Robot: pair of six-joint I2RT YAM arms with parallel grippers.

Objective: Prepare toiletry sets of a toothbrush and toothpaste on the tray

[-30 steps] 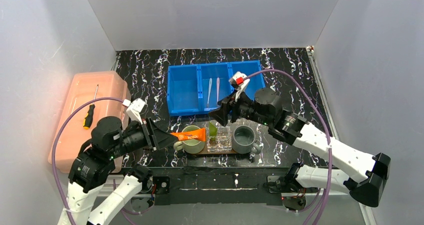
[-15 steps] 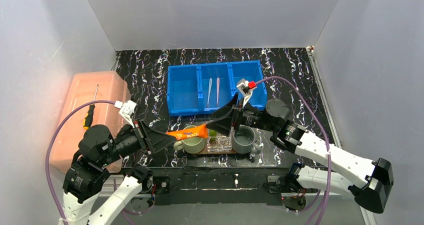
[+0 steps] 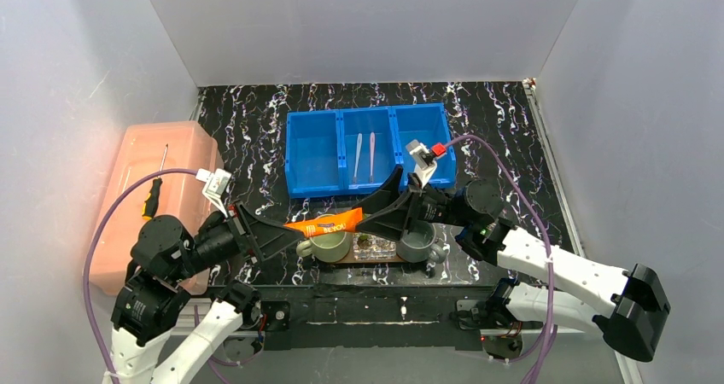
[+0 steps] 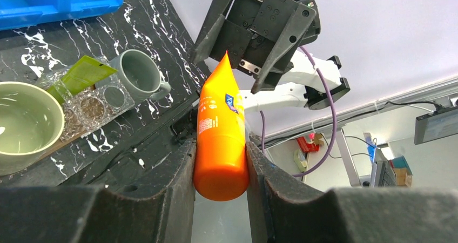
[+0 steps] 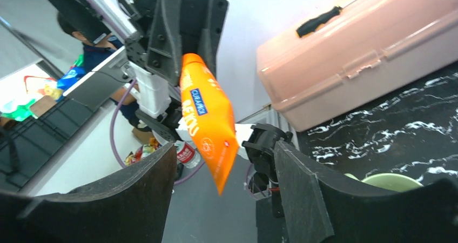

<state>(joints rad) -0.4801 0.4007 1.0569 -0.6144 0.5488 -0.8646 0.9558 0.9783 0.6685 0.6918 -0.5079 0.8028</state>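
Above the green mug (image 3: 329, 246), kept orange tube (image 3: 326, 225) clamped in left gripper (image 3: 286, 232), free end offered between spread fingers of right gripper (image 3: 365, 219), likely for handover.

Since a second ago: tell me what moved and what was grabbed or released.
The right gripper swung from beside the blue bin up and towards the left arm. Its open fingers now straddle the flat end of the orange tube. The left gripper kept its hold on that tube, roughly in place. Nothing was released. The toothbrushes, green mug, grey mug and green tube stayed put.
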